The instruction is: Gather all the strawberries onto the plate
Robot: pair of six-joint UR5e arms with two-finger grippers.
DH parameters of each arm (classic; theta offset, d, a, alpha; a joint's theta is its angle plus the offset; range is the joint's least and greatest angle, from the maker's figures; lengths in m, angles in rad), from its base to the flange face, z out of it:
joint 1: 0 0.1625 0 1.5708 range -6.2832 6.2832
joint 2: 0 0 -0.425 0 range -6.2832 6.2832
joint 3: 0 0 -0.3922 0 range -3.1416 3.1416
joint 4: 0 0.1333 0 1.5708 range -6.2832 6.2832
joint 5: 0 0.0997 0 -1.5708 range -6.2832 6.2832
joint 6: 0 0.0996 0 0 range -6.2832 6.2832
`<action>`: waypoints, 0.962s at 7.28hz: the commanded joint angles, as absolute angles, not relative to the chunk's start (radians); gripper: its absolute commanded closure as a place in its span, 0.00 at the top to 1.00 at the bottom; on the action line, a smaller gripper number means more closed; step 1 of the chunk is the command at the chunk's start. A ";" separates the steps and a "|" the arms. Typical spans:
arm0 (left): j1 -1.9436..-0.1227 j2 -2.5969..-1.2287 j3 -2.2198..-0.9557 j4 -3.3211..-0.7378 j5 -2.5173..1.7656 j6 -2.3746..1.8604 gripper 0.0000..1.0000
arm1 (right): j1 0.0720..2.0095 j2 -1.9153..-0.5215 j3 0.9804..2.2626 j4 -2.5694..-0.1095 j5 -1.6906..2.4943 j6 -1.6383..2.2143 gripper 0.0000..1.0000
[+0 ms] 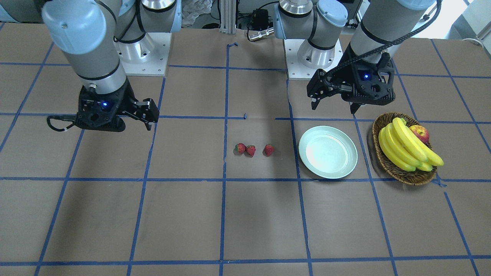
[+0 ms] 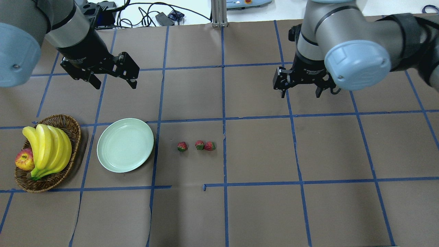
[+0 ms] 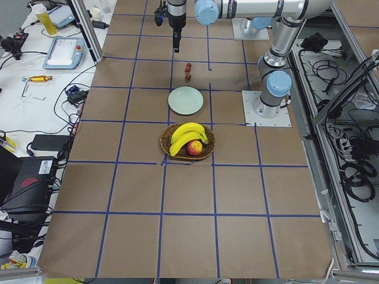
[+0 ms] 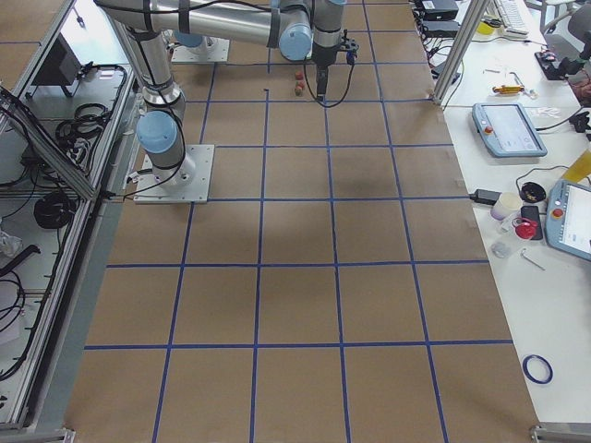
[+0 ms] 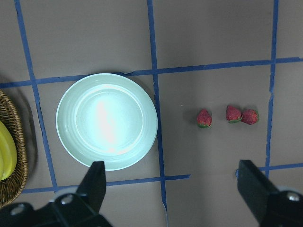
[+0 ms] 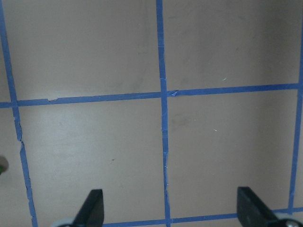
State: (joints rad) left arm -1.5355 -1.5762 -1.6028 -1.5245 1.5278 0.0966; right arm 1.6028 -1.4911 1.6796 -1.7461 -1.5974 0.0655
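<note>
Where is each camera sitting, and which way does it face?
Front-facing: across the table, facing the robot; both arms.
Overhead: behind the robot, looking down; both arms; shares plate and strawberries with front-facing, mirrored.
Exterior left: left table end; basket nearest.
Exterior right: right table end; right arm nearest.
Left wrist: over plate, strawberries; own fingertips.
Right wrist: over taped table; own fingertips.

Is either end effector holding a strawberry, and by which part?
Nothing is held. Left end effector and right end effector hang open and empty; the three strawberries lie on the table beside the plate.
</note>
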 commanded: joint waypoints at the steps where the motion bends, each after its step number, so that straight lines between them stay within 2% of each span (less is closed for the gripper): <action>1: -1.536 -1.577 -1.603 -1.523 1.528 0.097 1.00 | 1.577 -1.517 1.634 -1.737 -1.528 0.014 1.00; 3: -1.536 -1.578 -1.603 -1.523 1.528 0.097 1.00 | 1.560 -1.516 1.502 -1.578 -1.529 -0.061 1.00; 7: -1.536 -1.588 -1.588 -1.500 1.529 0.097 1.00 | 1.562 -1.554 1.502 -1.488 -1.537 -0.110 1.00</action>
State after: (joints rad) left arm -1.5355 -1.5819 -1.5955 -1.5170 1.5282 0.0966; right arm 1.5607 -1.5367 1.4959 -1.5114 -1.5339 -0.1050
